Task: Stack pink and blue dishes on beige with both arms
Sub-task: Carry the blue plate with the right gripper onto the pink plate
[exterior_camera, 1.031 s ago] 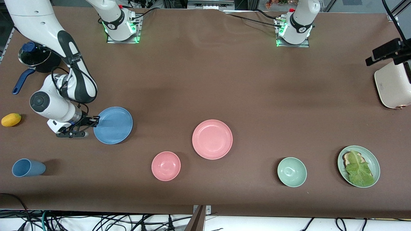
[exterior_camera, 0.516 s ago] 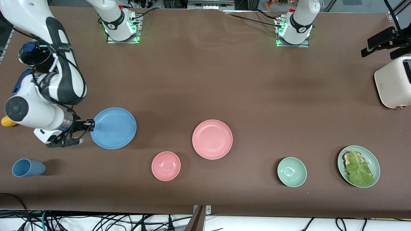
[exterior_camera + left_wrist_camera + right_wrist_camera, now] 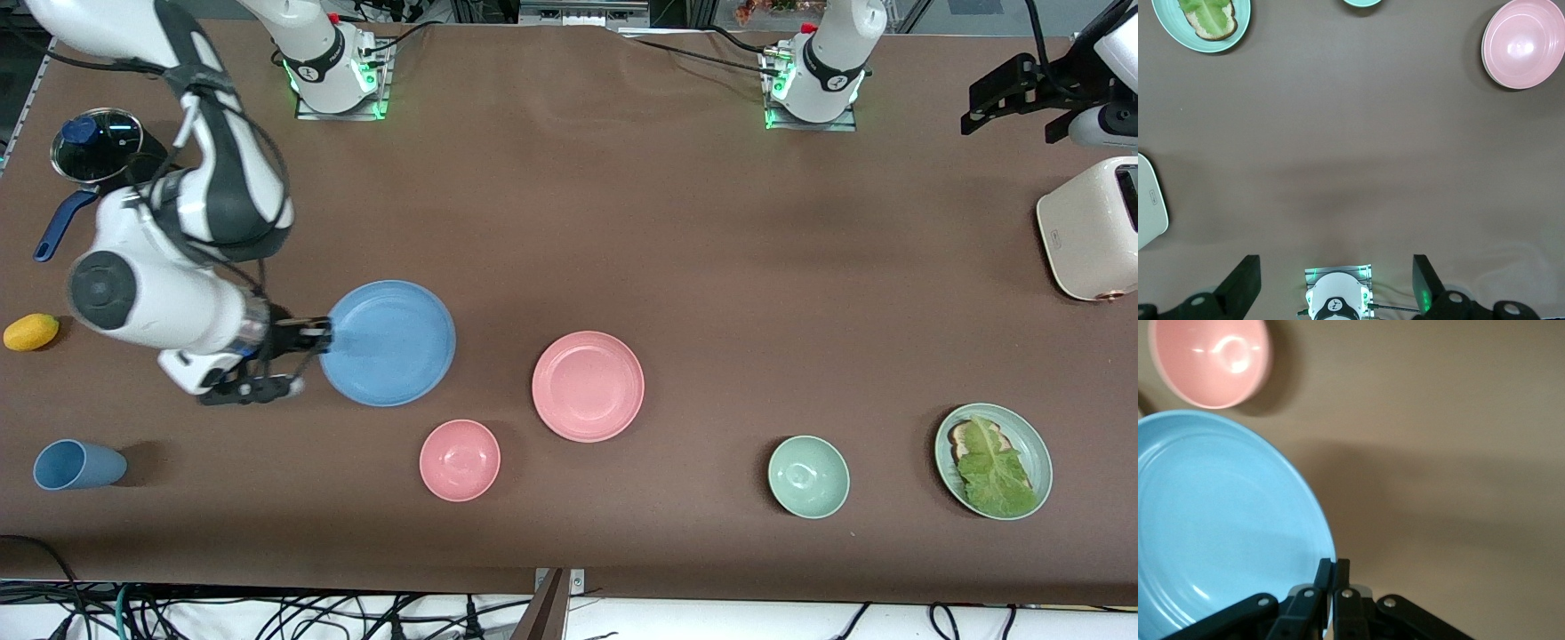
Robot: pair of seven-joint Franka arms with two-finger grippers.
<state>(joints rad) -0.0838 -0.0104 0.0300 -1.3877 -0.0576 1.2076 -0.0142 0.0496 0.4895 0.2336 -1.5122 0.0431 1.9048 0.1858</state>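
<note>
High front camera; right wrist view shows pink bowl [image 3: 1523, 44]

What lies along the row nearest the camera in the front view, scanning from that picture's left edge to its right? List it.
blue cup → pink bowl → mint-green bowl → green plate with lettuce on bread

no text or label can be read anywhere.

Blue plate [image 3: 388, 343], pink plate [image 3: 588, 386], brown table [image 3: 622, 222]
</note>
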